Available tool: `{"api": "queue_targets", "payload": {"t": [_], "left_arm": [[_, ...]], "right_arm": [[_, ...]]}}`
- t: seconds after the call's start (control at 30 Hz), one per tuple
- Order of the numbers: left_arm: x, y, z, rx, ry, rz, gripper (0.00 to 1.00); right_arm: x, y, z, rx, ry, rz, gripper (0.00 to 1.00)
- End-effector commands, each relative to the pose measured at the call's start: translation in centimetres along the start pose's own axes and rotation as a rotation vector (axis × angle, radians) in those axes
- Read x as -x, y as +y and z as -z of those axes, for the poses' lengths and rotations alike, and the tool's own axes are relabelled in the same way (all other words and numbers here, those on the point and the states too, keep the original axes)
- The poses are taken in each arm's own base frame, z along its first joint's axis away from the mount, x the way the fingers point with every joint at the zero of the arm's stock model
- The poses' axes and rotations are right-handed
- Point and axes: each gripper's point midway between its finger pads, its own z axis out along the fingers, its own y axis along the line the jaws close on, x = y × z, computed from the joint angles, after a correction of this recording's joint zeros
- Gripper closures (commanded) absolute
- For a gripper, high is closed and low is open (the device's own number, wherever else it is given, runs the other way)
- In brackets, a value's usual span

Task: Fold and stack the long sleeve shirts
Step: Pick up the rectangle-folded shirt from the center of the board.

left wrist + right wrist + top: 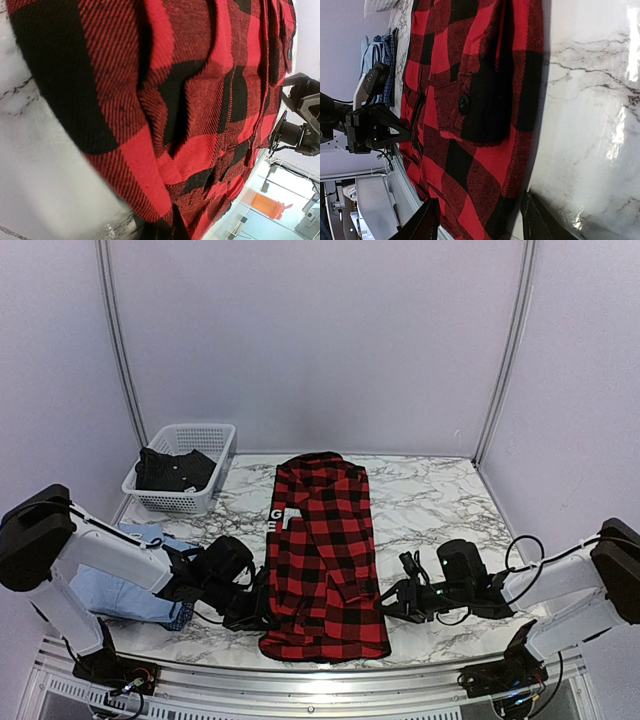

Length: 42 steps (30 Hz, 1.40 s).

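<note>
Clothes, dark ones, sit in a white mesh basket [170,502] at the back left of the marble table [430,500]. Nearer the front, a light blue shirt [115,590] lies folded beside the left arm. The left gripper [258,612] is pinched closed on the left edge of the flannel shirt [325,550]. That shirt lies lengthwise in the middle of the table, folded narrow, with white letters [277,518] showing on its left side. At its right edge, the right gripper [388,600] has its fingers [427,220] spread apart, with the cloth's border between them, not clamped.
</note>
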Motion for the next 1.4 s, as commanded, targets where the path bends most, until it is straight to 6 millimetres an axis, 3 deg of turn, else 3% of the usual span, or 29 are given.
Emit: {"api": "queue_targets", "payload": {"t": [0.0, 0.27, 0.33, 0.77, 1.13, 1.37], "left_arm": [[-0.2, 1.2, 0.3, 0.058, -0.015, 0.012, 0.99], [0.5, -0.3, 1.0, 0.017, -0.049, -0.007, 1.00], [0.6, -0.5, 1.1, 0.009, -0.055, -0.009, 1.00], [1.0, -1.3, 1.4, -0.004, -0.067, -0.016, 1.00], [1.3, -1.8, 1.7, -0.012, -0.082, -0.023, 1.00], [1.6, -2.4, 2.0, -0.023, -0.090, -0.031, 1.00]], "right_arm": [[0.8, 0.3, 0.3, -0.013, -0.030, 0.001, 0.47], [-2.9, -0.5, 1.6, -0.066, 0.051, 0.013, 0.47], [-3.0, -0.4, 1.5, -0.062, 0.049, 0.009, 0.47], [3.2, -0.1, -0.1, -0.041, -0.096, 0.004, 0.46], [5.1, 0.0, -1.3, -0.021, -0.137, -0.027, 0.49], [5.6, 0.6, -1.8, -0.001, -0.128, -0.030, 0.65]]}}
